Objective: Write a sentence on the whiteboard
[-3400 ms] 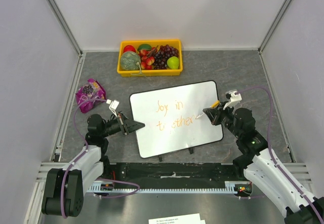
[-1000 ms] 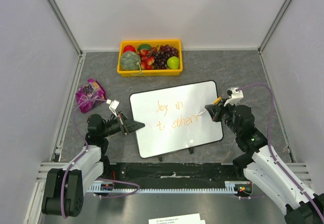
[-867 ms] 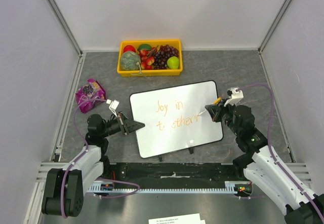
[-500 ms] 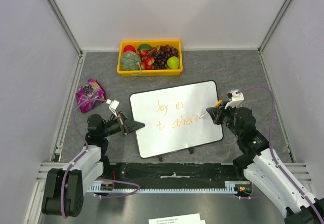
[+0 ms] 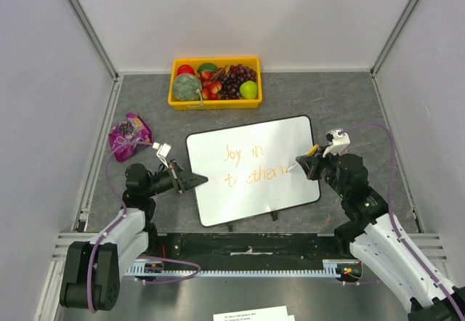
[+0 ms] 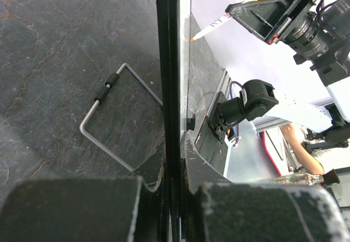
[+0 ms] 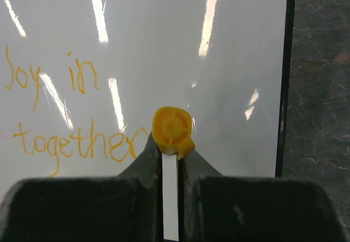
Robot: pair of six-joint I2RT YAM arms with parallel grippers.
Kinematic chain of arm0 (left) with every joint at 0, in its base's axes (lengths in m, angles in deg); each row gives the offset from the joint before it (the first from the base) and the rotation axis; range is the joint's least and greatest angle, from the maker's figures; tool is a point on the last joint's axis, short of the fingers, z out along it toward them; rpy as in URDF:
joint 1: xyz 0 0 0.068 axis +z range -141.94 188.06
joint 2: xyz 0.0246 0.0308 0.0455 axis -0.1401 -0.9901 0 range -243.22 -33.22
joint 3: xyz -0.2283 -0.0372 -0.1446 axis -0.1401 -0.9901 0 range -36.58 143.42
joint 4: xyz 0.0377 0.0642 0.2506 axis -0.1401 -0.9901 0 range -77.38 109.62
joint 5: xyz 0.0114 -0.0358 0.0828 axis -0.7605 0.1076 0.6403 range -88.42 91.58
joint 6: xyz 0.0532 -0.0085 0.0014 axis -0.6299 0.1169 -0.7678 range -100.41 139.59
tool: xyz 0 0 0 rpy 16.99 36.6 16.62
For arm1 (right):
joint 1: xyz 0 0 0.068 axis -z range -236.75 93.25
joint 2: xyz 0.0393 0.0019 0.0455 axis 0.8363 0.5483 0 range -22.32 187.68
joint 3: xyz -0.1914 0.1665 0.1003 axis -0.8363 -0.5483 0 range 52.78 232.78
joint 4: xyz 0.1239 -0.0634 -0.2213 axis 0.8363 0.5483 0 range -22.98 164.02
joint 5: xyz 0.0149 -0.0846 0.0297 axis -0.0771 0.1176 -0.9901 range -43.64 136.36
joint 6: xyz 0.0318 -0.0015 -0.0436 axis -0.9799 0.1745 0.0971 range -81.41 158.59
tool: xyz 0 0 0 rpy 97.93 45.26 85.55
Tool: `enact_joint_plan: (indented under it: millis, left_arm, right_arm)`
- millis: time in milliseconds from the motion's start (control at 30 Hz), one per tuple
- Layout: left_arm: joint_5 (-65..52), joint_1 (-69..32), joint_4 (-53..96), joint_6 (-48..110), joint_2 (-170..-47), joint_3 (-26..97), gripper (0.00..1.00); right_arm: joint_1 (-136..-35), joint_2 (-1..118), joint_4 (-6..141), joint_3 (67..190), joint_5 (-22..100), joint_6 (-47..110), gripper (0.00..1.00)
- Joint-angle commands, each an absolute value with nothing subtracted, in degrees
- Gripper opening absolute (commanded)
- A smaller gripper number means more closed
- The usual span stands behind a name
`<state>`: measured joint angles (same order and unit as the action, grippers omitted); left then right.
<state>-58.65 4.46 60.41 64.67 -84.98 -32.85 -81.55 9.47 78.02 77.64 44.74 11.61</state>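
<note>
Pale walls point(image 5: 240, 16) hem a grey surface point(image 5: 349, 103). A purple bag point(image 5: 129, 135) lies left; the left pincer point(image 5: 200, 179) pinches the whiteboard point(image 5: 247, 199), mid-surface, by its left edge. Its sentence point(image 5: 251, 165) reads "Joy in together"; the right pincer point(image 5: 304, 163) clenches a marker point(image 5: 292, 166).

Shows the right gripper point(image 7: 170, 162), jaws clamped on a yellow-ended marker point(image 7: 172, 128) aimed at the glossy whiteboard point(image 7: 235, 50). Reads, in an orange sentence point(image 7: 65, 139), "Joy in" above "together". Dark table point(image 7: 320, 88) at right.

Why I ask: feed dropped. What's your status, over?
Left gripper shut on whiteboard edge. Right gripper shut on marker, tip by sentence: "Joy in together". Nothing blocking.
</note>
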Motion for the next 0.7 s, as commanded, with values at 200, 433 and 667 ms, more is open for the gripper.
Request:
enact_joint_plan:
  millis: [200, 433, 667]
  left_arm:
    - [-59.0, 4.5, 61.5, 59.6, -85.1, -34.3, 0.02]
    - [-58.9, 4.5, 61.5, 59.6, -84.9, -34.3, 0.02]
    - [-59.0, 4.4, 61.5, 59.6, -84.9, -34.3, 0.02]
  right_arm:
    - [-81.4, 11.5, 75.5, 81.9, 45.8, 12.0, 0.00]
    - [-81.4, 11.9, 75.3, 79.1, 48.2, 12.4, 0.00]
    - [-81.4, 12.5, 76.4, 79.1, 51.6, 13.1, 0.00]
